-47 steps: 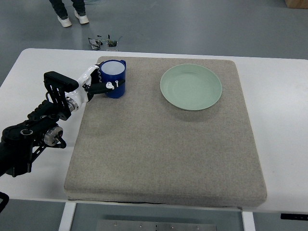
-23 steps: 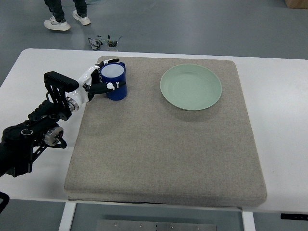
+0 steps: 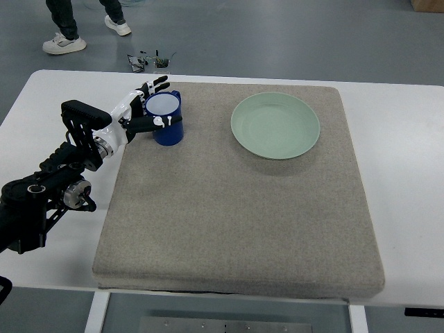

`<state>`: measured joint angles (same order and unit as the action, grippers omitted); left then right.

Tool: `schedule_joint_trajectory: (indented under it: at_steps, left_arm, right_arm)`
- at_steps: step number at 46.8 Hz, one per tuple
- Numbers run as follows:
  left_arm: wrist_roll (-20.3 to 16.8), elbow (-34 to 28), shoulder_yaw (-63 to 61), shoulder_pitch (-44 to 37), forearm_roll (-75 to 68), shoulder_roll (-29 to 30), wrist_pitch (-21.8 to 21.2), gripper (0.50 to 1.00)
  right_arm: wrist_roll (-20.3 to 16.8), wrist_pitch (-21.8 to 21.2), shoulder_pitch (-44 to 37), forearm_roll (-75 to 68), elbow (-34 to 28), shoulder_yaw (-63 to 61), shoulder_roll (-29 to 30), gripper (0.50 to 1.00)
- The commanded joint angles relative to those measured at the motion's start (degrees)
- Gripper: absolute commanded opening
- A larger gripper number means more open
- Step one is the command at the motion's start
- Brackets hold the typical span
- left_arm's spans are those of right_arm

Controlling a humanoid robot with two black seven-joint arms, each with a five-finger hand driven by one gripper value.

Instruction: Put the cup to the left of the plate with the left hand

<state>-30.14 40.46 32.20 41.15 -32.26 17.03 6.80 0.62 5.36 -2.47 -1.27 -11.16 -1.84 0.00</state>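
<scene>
Near the far left corner of the grey mat (image 3: 229, 208), the blue cup (image 3: 166, 118) stands upright, well left of the green plate (image 3: 275, 125). From the counter's (image 3: 402, 139) left edge the left hand (image 3: 142, 111) reaches in, its fingers spreading around the cup, some pointing past its far rim; I cannot tell whether they still touch it. Beyond the counter's far edge, a person's shoes (image 3: 64, 44) show on the floor.

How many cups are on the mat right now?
1. The blue cup stands upright near the mat's far-left corner, left of the green plate, with the left hand around it. None seems hidden.
</scene>
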Motion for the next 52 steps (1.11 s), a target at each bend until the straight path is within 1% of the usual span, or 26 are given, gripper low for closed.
schedule_joint_trajectory:
  at_steps: [1,5,16,22,36,44,48,52]
  left_arm:
    - [0.0,0.76,0.15,-0.02,0.01,0.54,0.05,0.988]
    - [0.0,1.55,0.15,-0.02,0.1,1.51,0.49,0.994]
    - [0.0,8.05,0.23,-0.02,0.18,5.55,0.49,0.994]
    - [0.0,9.82,1.46,-0.02,0.18,6.87,0.4,0.994]
    - [0.17,9.64,12.8,0.86,1.06,5.64,0.58,0.994]
    - [1.49,7.89,13.77,4.46,12.03,4.06,0.05,0.994]
    - [3.15,6.04,13.68,6.04,16.96,1.87,-0.12,0.994]
    - [6.23,4.28,14.12,7.27,21.44,-0.07,-0.65,0.994]
  right_arm:
    - [-0.01,0.0,0.0,0.04,0.0,0.0,0.0,0.934]
    - [-0.01,0.0,0.0,-0.05,0.0,0.0,0.0,0.934]
    - [-0.01,0.0,0.0,-0.05,0.0,0.0,0.0,0.934]
    - [-0.01,0.0,0.0,-0.05,0.0,0.0,0.0,0.934]
    - [-0.01,0.0,0.0,-0.05,0.0,0.0,0.0,0.934]
    - [-0.01,0.0,0.0,-0.05,0.0,0.0,0.0,0.934]
    - [-0.01,0.0,0.0,-0.05,0.0,0.0,0.0,0.934]
    - [-0.01,0.0,0.0,0.04,0.0,0.0,0.0,0.934]
